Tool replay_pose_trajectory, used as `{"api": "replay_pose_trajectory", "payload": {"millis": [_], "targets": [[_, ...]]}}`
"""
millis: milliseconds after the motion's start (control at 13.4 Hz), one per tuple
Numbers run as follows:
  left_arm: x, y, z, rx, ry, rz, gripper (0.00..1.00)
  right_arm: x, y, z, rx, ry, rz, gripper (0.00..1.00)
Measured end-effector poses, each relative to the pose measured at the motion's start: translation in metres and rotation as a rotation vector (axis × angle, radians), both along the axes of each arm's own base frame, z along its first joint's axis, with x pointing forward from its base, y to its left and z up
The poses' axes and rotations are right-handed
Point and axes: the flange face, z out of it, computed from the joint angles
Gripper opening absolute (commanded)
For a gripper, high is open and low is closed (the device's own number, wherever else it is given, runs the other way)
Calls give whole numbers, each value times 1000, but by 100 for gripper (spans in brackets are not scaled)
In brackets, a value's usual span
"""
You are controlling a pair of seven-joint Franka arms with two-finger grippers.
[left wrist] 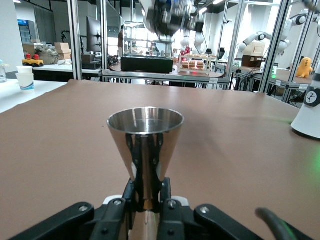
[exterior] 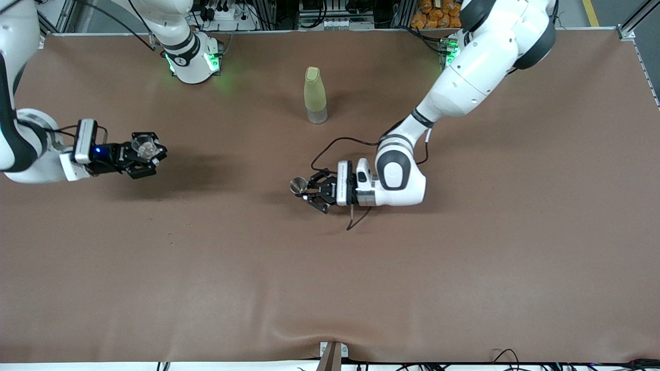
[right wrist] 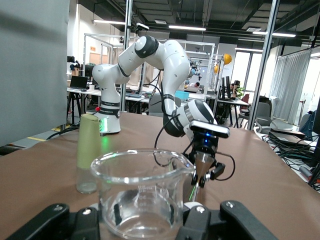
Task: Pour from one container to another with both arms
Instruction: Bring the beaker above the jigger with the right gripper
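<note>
1. A steel jigger (exterior: pixel 298 186) is held upright by the left gripper (exterior: pixel 308 191), its long axis vertical and its open mouth turned upward, near the middle of the brown table (exterior: pixel 464 257). In the left wrist view the cup (left wrist: pixel 145 145) is seen flaring from a narrow waist to a round polished rim.

2. A clear glass beaker (exterior: pixel 145 144) is carried upright by the right gripper (exterior: pixel 147 154) over the right arm's end of the table, its mouth up. In the right wrist view its walls (right wrist: pixel 142 192) are seen to be transparent with faint printed markings and a small pouring lip.

3. The left gripper's fingers (left wrist: pixel 167 202) are clenched on the jigger's narrow waist, pressed against it on both sides. The left arm (exterior: pixel 464 82) is stretched low across the table from its base.

4. The right gripper's fingers are closed around the lower part of the beaker.

5. A pale yellow-green bottle (exterior: pixel 315 95) with a capped top is stood upright on the table between the two arm bases, farther from the front camera than the jigger and touched by neither gripper.
</note>
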Motion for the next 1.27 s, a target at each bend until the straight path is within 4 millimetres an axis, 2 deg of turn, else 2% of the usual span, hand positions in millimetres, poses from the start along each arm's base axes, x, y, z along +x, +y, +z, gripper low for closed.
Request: {"api": "replay_pose_trajectory", "payload": {"millis": [149,299,598,1046,1270], "targets": [[-13,-18,-3,2,6,-5,0,-5,6,18,-13,-8,12,0],[-26,-39,-2,-2,7,-4,0,-10,21,25,-20,7,36,0],[-41,-72,9,-17,-10,-6,0,-18,60,25,-30,51,100,0],[-59,-101,5,-25,-19,-36,0,-23,117,24,-72,62,142,0],[-63,-108,1,-21,-25,-40,0,-32,153,11,-48,87,122,0]]}}
